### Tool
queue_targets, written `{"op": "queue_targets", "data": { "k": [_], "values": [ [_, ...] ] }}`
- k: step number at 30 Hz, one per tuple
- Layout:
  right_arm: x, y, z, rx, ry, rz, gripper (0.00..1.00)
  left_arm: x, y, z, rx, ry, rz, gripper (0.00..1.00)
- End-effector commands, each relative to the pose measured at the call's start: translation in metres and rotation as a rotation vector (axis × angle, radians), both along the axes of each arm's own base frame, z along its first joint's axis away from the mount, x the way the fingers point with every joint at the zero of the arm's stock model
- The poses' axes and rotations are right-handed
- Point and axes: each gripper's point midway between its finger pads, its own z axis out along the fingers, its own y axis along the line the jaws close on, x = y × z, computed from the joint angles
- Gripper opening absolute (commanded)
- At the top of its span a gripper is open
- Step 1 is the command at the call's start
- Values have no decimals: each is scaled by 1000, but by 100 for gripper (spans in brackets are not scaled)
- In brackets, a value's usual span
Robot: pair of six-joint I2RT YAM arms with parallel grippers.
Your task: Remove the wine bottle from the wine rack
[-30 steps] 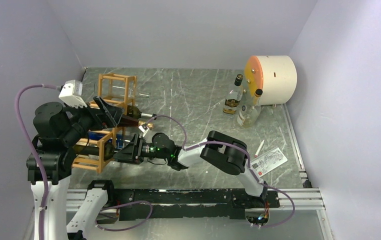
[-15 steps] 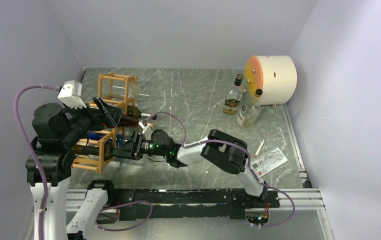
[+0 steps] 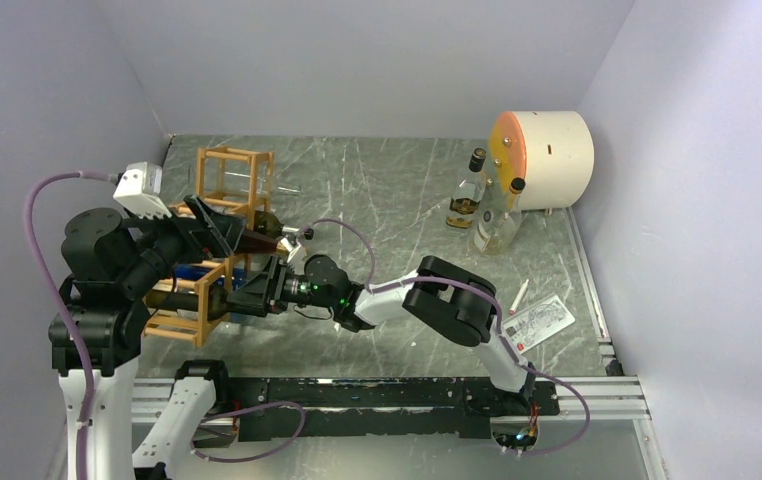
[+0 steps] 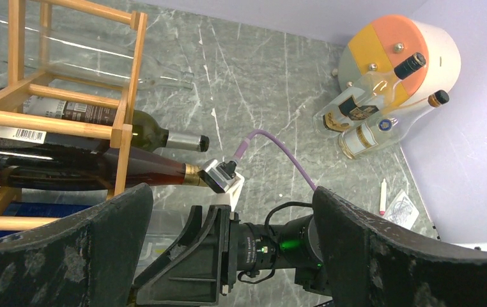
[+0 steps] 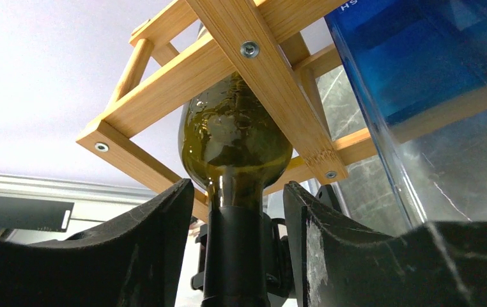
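**Right gripper at the bottle neck, near cell of the rack.** Nearest the arm bases, the right gripper (image 5: pixel 236 192) has 1 finger on either side of the neck of the green wine bottle (image 5: pixel 234 144). A thin gap shows on each side in the wrist view, so it cannot be told whether the pads are pressing. The bottle lies on its side in the lowest, nearest cell of the wine rack (image 3: pixel 204 296), neck pointing out towards the right arm and shoulder just under a wooden bar (image 5: pixel 254 70). A blue box (image 5: pixel 420 64) lies in the adjoining cell.

The left gripper (image 4: pixel 231 192) hangs above the rack, fingers spread wide and holding nothing.

Further back, the rack holds 3 more bottles: a gold-foiled red-brown one (image 4: pixel 145 171), a dark green one with a barcode label (image 4: pixel 142 133) and a clear one (image 4: pixel 68 54) in the farthest cell.

At the far right of the grey worktop (image 3: pixel 377 190), 2 spirit bottles (image 3: pixel 467 195) stand beside a cream drum (image 3: pixel 557 145).

*Handling (judged):* the bottle is rigid glass, smooth and breakable, and probably heavy towards the body. The neck is the only exposed hold. A grip there carries the weight far from the fingers, so the bottle is best drawn straight out along its own axis.
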Motion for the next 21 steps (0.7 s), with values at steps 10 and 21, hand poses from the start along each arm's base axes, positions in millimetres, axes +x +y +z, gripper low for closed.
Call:
{"op": "queue_targets", "data": {
  "k": [10,21],
  "values": [
    [-10,3,-12,-30,19,21,51,-2,3,7,9,-23,10,98],
    [-11,1,-13,-17,30,16,44,-1,2,6,8,-17,4,98]
  ]
}}
